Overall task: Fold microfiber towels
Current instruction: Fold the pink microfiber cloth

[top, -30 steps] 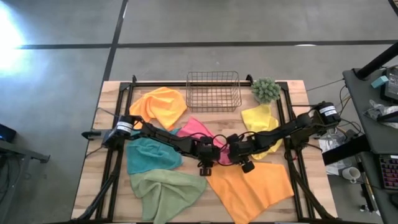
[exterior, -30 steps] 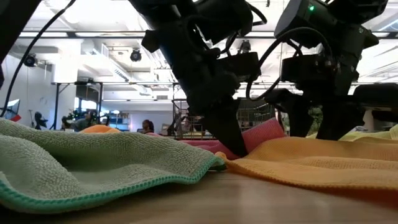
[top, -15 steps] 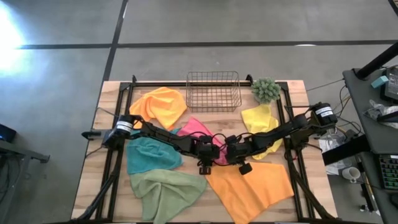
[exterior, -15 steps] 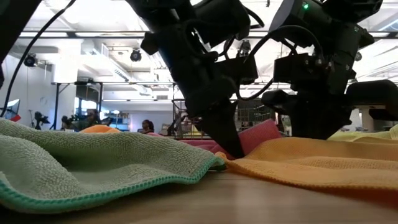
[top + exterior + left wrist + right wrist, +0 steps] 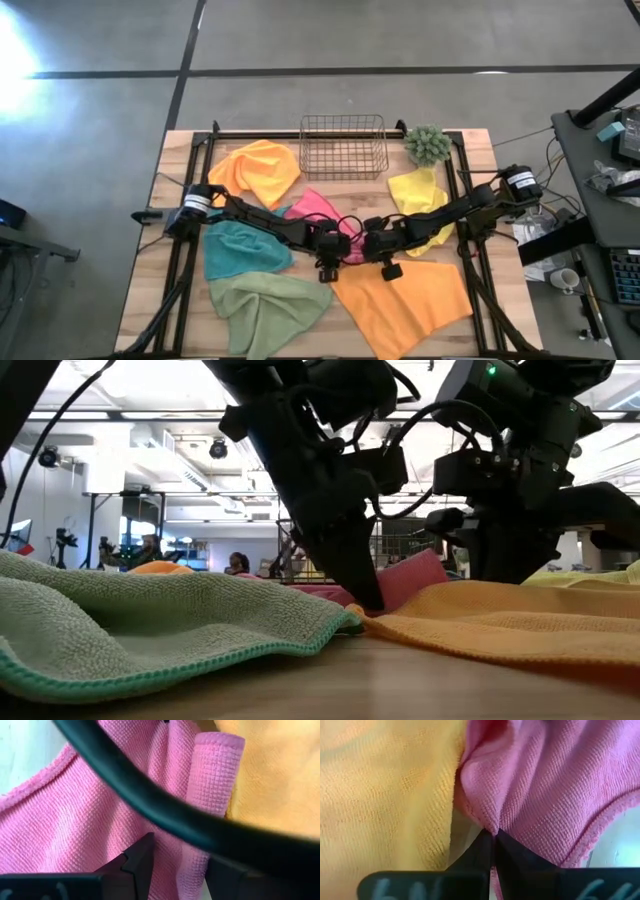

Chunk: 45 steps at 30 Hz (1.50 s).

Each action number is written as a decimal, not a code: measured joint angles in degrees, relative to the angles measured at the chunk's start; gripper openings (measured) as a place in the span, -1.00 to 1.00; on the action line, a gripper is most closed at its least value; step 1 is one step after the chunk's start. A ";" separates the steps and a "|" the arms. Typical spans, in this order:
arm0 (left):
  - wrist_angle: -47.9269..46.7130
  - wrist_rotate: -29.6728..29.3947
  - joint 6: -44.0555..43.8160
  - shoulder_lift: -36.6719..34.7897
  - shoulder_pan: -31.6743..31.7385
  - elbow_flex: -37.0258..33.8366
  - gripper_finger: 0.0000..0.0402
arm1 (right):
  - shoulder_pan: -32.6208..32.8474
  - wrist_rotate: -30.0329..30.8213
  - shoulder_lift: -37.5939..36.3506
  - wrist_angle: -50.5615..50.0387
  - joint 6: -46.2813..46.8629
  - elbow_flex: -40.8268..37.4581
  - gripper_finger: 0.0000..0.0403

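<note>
The pink towel (image 5: pixel 318 208) lies crumpled at mid-table, its near edge against the big orange towel (image 5: pixel 405 300). My left gripper (image 5: pixel 330 262) is at the pink towel's near left part and my right gripper (image 5: pixel 372 250) at its near right part. The right one is shut on it, the left one part open around it, and both slant down. In the low view the pink towel (image 5: pixel 412 575) rises as a ridge behind the orange towel (image 5: pixel 500 615), between the two arms. Around them lie the teal (image 5: pixel 240 250), sage green (image 5: pixel 265 305), yellow (image 5: pixel 420 195) and second orange (image 5: pixel 258 170) towels. My left gripper has a thick fold of the pink towel (image 5: pixel 182 862) between its two fingers (image 5: pixel 139 862), several layers deep. It comes slanting down from the table's left. The cloth beyond the fingers rests on the table, slack. My right gripper pinches a puckered fold of the pink towel (image 5: pixel 487 817) at its fingertips (image 5: pixel 482 845), next to the orange towel's edge (image 5: pixel 440 805). It comes slanting down from the table's right. The cloth bunches up at the tips; the rest lies on the table.
A copper wire basket (image 5: pixel 343 145) and a small green fuzzy plant (image 5: pixel 427 145) stand at the table's far edge. Towels cover most of the table's middle and near part. Bare wood shows along the near left edge (image 5: pixel 150 320).
My right gripper has shut on the pink towel's near right part, having shifted a little toward the table's left and rolled slightly. The pink ridge between the arms now stands somewhat higher and closer to my left gripper.
</note>
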 joint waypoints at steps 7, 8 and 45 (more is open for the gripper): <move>-0.33 0.02 -0.69 -1.73 -0.03 0.15 -0.32 | -0.15 1.34 -3.77 -1.04 3.65 -0.27 -0.96; -0.47 0.02 -0.69 -2.27 -0.05 0.13 -0.32 | -0.06 1.22 -4.14 -1.01 4.28 -0.25 -0.96; 8.42 -1.21 4.46 -1.32 -1.88 0.31 -0.32 | -0.07 0.31 -6.54 -1.90 7.34 -0.03 -0.96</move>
